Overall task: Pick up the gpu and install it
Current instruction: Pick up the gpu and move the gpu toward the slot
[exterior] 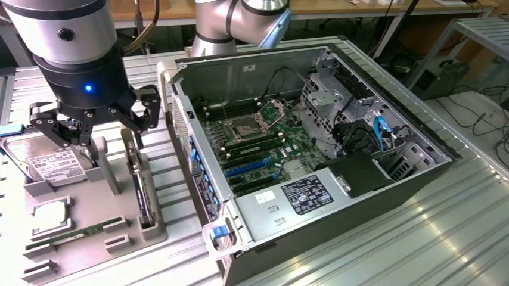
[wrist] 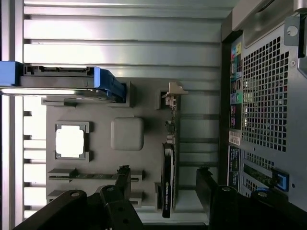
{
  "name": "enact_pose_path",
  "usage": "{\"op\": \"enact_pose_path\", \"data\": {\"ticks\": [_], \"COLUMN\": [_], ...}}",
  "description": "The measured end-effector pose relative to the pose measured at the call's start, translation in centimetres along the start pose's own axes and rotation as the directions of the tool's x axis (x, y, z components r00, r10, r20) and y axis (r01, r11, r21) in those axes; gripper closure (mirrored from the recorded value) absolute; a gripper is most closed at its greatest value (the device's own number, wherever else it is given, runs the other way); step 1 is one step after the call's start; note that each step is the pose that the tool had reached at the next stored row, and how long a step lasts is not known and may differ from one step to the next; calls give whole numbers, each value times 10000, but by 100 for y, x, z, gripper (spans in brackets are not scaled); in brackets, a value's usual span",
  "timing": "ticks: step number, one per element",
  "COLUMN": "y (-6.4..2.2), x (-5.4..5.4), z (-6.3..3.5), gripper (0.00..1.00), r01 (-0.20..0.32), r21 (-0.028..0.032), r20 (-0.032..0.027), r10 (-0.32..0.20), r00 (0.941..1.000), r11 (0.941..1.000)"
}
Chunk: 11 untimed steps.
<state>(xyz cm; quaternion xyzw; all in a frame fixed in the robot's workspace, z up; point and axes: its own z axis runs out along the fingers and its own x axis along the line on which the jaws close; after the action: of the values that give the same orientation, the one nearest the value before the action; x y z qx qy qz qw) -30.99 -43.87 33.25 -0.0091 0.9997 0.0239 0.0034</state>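
**A:** What is hidden or cut off?
**B:** The gpu (exterior: pixel 144 193) is seen edge-on only and looks dark, so its faces can't be made out. Its top end is partly covered by a finger (exterior: pixel 137 122) in the exterior view. The hard drive (exterior: pixel 47 164) is cropped at the frame edge.
**A:** Gripper state and gpu position?
**B:** The gripper (exterior: pixel 97 134) is spread wide and nothing is held. The gpu (wrist: pixel 169 163) is stood on edge in a slot of the grey tray (exterior: pixel 87 199). It is lined up between the two fingers, below them and untouched.
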Motion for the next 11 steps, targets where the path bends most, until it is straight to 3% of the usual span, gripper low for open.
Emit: {"op": "enact_pose_path", "data": {"ticks": [11], "y": [-9], "x": [-31], "z": [123], "gripper": [34], "r01": [-97], "r21": [0], "r20": [-26], "r10": [97], "r00": [9999], "r11": [10000]}}
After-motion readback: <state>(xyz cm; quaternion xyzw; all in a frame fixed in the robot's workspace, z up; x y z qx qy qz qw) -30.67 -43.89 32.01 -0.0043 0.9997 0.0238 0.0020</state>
